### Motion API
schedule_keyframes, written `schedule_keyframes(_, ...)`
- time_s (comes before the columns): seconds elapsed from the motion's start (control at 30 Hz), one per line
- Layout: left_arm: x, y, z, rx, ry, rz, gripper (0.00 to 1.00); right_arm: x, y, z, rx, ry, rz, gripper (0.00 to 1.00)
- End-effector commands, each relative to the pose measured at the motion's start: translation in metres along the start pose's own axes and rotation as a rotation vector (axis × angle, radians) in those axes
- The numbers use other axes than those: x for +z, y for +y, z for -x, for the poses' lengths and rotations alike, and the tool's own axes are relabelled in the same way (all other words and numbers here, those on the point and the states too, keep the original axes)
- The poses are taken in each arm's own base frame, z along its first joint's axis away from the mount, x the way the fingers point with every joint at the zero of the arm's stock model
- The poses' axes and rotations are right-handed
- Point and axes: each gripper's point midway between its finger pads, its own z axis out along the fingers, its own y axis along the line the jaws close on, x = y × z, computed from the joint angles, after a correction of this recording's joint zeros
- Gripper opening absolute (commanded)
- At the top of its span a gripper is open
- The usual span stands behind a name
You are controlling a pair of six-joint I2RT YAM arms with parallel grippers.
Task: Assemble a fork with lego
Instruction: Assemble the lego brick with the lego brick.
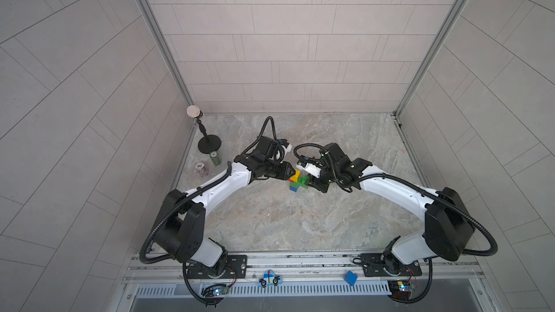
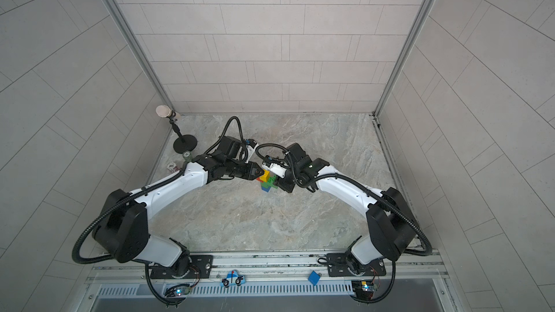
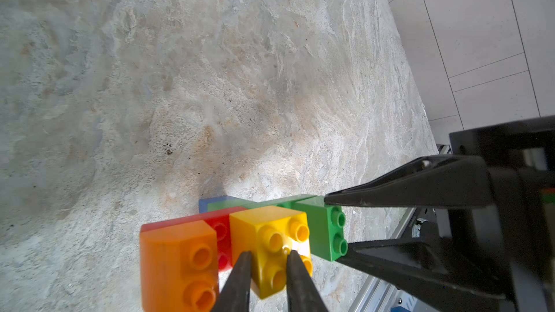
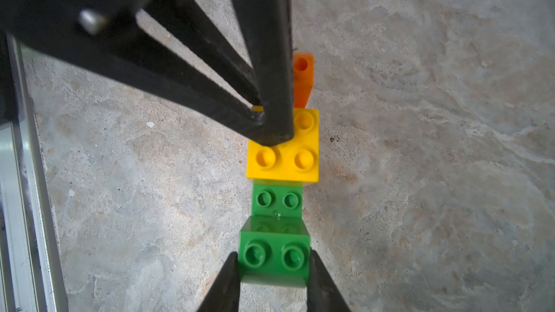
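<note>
Green brick (image 4: 274, 244), an end prong of the fork (image 1: 297, 182), is being clamped by my right gripper (image 4: 274, 254). My left gripper (image 4: 271, 138), partly open, has its tips around a stud of the yellow brick (image 4: 282, 160). I am keeping the fork mid-frame between both arms in both top views.

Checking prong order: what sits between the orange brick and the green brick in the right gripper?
The yellow brick, with the partly open left gripper on it, then bare green crossbar studs before the green brick, seen in the right wrist view.
</note>
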Motion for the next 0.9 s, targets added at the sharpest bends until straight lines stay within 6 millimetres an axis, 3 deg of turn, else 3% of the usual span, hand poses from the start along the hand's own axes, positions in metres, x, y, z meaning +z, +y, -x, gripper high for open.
schedule_keyframes(0.0, 0.003, 0.001, -0.006, 0.009, 0.039, 0.008, 0.24, 0.004, 0.004, -0.008, -0.034, 0.042, 0.034, 0.0)
schedule_keyframes(0.87, 0.004, 0.002, -0.007, 0.01, 0.045, 0.009, 0.24, 0.011, 0.012, -0.019, -0.082, 0.133, 0.142, 0.0)
